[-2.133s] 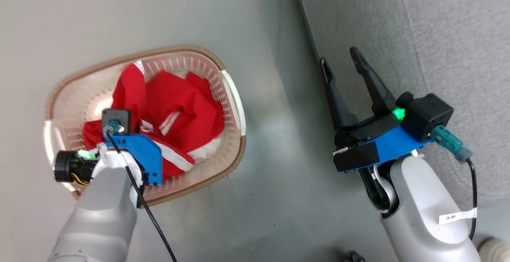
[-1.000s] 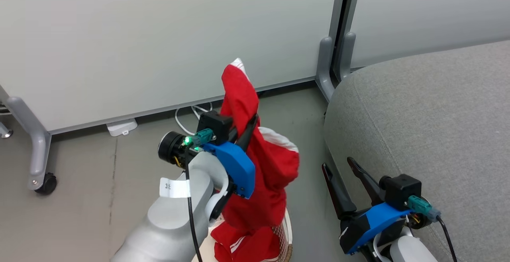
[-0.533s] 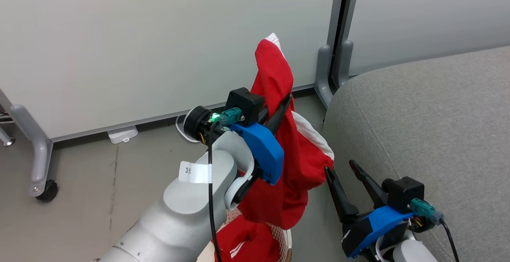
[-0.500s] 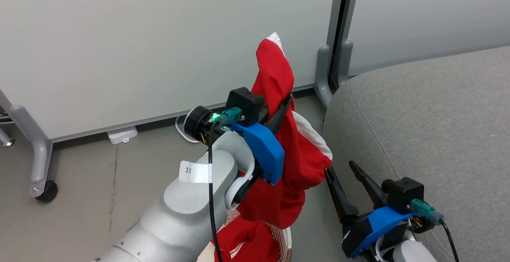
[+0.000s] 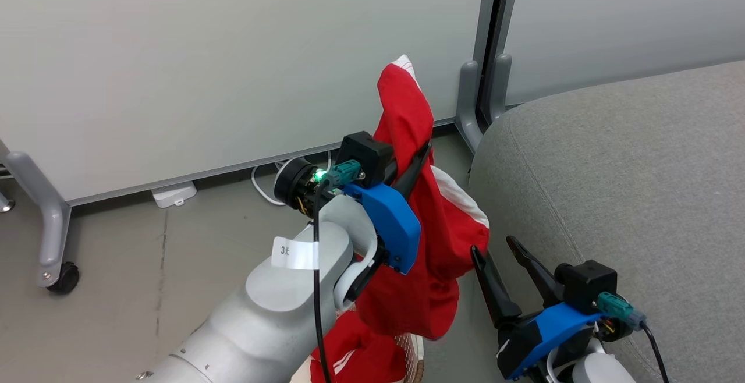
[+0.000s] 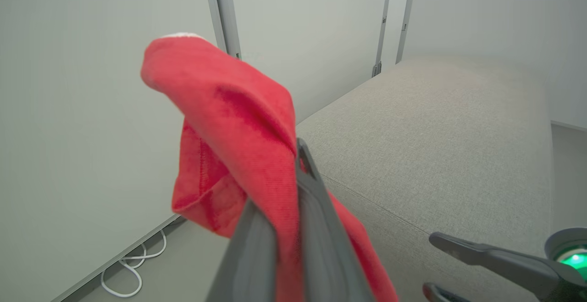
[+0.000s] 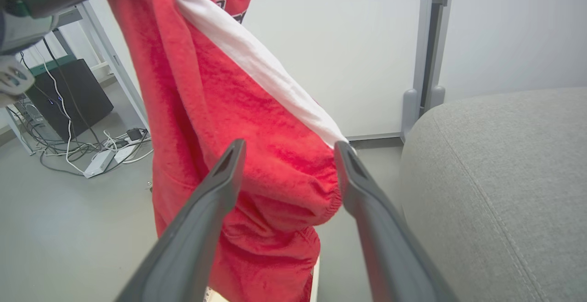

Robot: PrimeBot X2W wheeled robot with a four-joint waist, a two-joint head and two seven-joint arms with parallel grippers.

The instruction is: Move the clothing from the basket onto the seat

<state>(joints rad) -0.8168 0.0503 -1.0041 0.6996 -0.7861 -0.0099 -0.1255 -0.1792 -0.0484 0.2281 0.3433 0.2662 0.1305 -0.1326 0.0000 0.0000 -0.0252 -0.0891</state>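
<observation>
Office-like lab — wheeled partition panels (image 5: 233, 51), floor cables (image 7: 78, 148), grey sofa (image 5: 611, 167).

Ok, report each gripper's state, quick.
Left gripper: shut on the red garment, which hangs from it.
Right gripper: open, holding nothing.

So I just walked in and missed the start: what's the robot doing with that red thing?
The left gripper is shut on a red garment with white trim. It holds the garment up beside the grey sofa, with the lower end hanging over the basket. A second red garment lies in the basket. The right gripper is open and empty, low by the sofa's front edge. No clothing is on the part of the sofa in view.
</observation>
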